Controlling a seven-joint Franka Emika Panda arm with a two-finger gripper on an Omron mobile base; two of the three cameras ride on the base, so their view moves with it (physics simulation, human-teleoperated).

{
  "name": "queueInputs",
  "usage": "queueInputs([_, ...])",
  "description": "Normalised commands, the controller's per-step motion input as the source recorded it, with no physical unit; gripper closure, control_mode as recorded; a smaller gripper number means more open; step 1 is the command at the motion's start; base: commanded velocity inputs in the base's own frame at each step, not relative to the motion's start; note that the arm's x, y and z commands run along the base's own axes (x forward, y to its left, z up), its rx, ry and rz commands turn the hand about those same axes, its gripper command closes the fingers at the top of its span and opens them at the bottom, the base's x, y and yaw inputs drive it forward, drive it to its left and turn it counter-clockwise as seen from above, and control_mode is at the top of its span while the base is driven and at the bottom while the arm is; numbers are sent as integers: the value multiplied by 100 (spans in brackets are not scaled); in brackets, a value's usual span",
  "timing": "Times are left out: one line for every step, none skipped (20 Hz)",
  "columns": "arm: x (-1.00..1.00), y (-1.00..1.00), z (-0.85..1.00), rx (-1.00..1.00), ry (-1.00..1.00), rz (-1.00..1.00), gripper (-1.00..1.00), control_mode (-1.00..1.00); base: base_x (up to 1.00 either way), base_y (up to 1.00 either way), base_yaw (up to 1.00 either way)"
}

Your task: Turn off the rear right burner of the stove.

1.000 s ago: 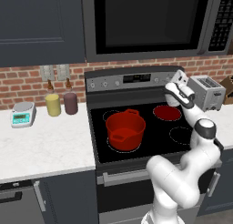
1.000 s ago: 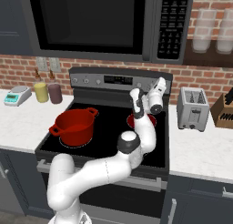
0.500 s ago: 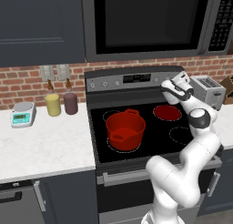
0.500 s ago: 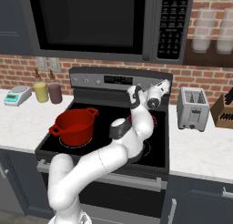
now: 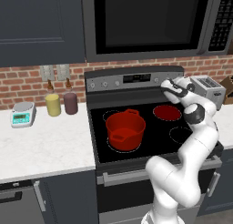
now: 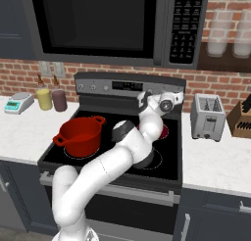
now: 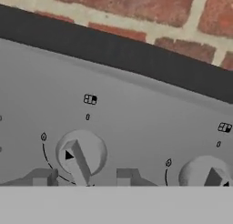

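Straddling a grey steel knob (image 7: 78, 160) on the black glass-top stove's (image 5: 150, 133) back panel, the dark fingers (image 7: 44, 177) stand open, beyond the glowing red rear right burner (image 5: 166, 112) and below red brick.

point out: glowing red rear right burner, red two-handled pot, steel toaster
Glowing red rear right burner (image 5: 166, 112): left base view, centre of the lit disc.
Red two-handled pot (image 5: 125, 129): left base view, front wall.
Steel toaster (image 6: 207, 120): right base view, front face.
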Motion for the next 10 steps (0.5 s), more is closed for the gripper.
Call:
queueInputs([9, -24, 54, 49, 0, -10, 100, -100, 0, 0, 0])
queueInputs([12, -25, 58, 47, 0, -10, 100, -100, 0, 0, 0])
queueInputs([19, -24, 62, 43, 0, -10, 100, -100, 0, 0, 0])
queueInputs([24, -25, 66, 42, 0, -10, 100, -100, 0, 0, 0])
queueInputs([27, -21, 72, 39, 0, -9, 100, -100, 0, 0, 0])
queueInputs([28, -21, 77, 39, 0, -9, 100, -100, 0, 0, 0])
queueInputs([27, -19, 81, 36, 0, -9, 100, -100, 0, 0, 0])
queueInputs([24, -15, 85, 34, -1, -7, 100, -100, 0, 0, 0])
queueInputs([16, -14, 90, 34, -3, -5, 100, -100, 0, 0, 0])
queueInputs([16, -15, 91, 37, -6, -5, 100, -100, 0, 0, 0])
